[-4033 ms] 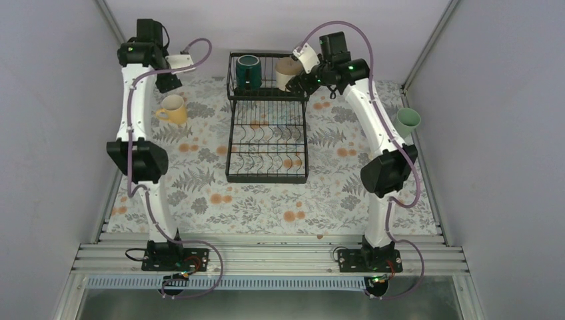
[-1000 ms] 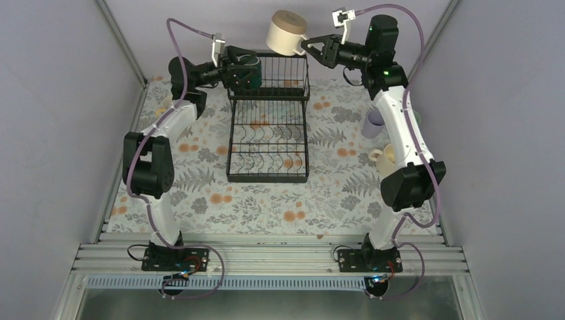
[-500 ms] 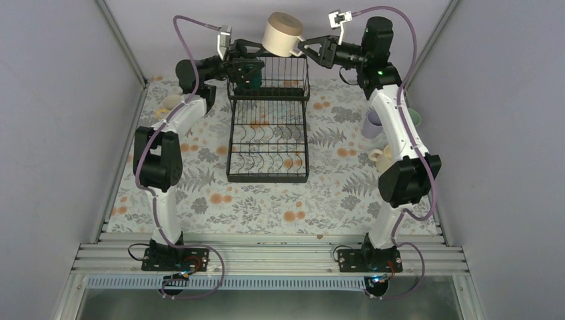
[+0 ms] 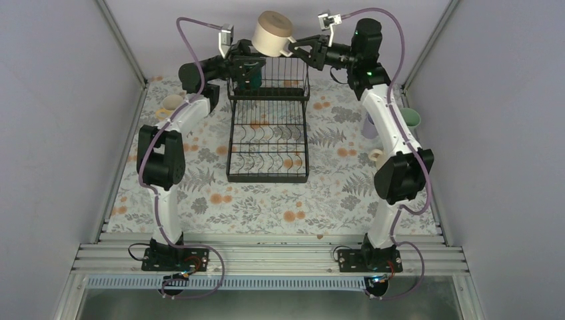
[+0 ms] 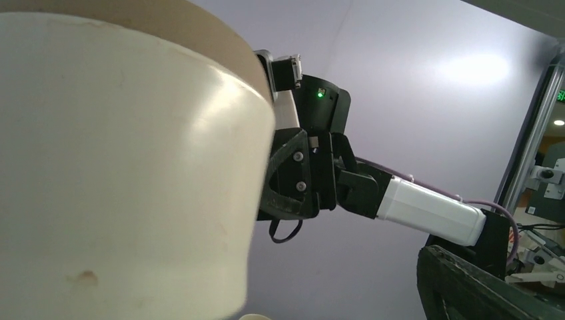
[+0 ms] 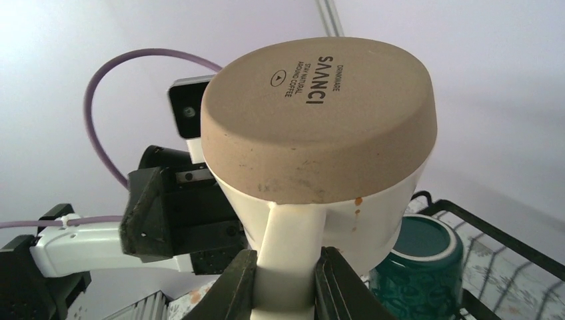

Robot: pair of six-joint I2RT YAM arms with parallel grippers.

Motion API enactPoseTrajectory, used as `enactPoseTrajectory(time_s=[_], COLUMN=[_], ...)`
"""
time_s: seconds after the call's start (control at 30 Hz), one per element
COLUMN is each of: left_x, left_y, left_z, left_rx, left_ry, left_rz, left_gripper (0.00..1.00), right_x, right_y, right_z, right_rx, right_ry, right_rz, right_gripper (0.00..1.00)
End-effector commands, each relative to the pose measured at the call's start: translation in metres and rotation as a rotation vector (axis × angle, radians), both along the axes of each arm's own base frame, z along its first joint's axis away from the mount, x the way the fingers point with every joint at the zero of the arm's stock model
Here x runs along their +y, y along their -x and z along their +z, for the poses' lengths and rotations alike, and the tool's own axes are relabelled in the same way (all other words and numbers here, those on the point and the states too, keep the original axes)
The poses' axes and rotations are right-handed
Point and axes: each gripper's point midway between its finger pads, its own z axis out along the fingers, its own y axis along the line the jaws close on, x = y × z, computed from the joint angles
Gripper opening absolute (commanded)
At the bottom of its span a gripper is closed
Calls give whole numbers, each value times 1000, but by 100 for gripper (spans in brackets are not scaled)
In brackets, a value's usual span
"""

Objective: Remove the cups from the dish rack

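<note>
My right gripper [image 4: 293, 48] is shut on the handle of a beige cup [image 4: 272, 35] and holds it upside down, tan base up, above the back of the black wire dish rack [image 4: 268, 143]. In the right wrist view both fingers [image 6: 236, 287] pinch the handle of this cup [image 6: 320, 120]. My left gripper [image 4: 245, 59] stands open right beside the cup, whose wall [image 5: 120, 173] fills the left wrist view; one finger [image 5: 466, 287] shows at the lower right. A dark green cup [image 6: 416, 260] sits upside down in the rack's raised basket.
A yellow cup [image 4: 170, 105] stands on the floral cloth left of the rack. At the right are a mint green cup [image 4: 411, 119], a lavender cup [image 4: 370, 123] and a cream cup [image 4: 378, 158], partly behind the right arm. Grey walls close in on both sides.
The right gripper lifted the beige cup out of the rack and has carried it leftwards. The left gripper moved right, rose and now sits against the held cup.
</note>
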Motion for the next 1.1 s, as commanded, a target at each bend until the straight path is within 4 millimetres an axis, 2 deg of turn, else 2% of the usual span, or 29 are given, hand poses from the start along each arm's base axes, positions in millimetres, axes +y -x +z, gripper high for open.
enactPoseTrajectory(time_s=[0.0, 0.07, 0.1, 0.23, 0.27, 0.43, 0.6, 0.8, 0.9, 1.0, 1.07], left_x=[4, 4, 4, 5, 5, 6, 7, 7, 8, 7, 7], left_y=[12, 12, 12, 9, 9, 8, 10, 16, 20, 23, 25], left_z=[26, 26, 25, 25, 24, 25, 28, 33, 35, 39, 42], left_rx=[-122, -127, -128, -110, -106, -98, -110, -120, -129, -149, -161], left_ry=[81, 77, 74, 65, 62, 57, 51, 44, 41, 23, 8], left_rz=[12, 11, 9, 14, 12, 14, 16, 12, 10, 7, 7], left_gripper=[91, 84, 77, 41, 34, 25, 5, 2, 2, 2, 2], right_x=[25, 30, 33, 36, 36, 36, 36, 38, 39, 40, 40], right_y=[24, 27, 27, 25, 24, 23, 22, 19, 17, 14, 12], right_z=[13, 10, 10, 6, 5, -1, -1, -8, -12, -18, -21], right_rx=[-132, -130, -131, -127, -126, -117, -116, -88, -66, -50, -48], right_ry=[-28, -39, -40, -39, -37, -33, -41, -42, -40, -34, -27], right_rz=[139, 160, 166, 167, 167, 164, 166, 176, 189, 185, 176], right_gripper=[3, 3, 3, 3, 3, 3, 3, 6, 24, 27, 33])
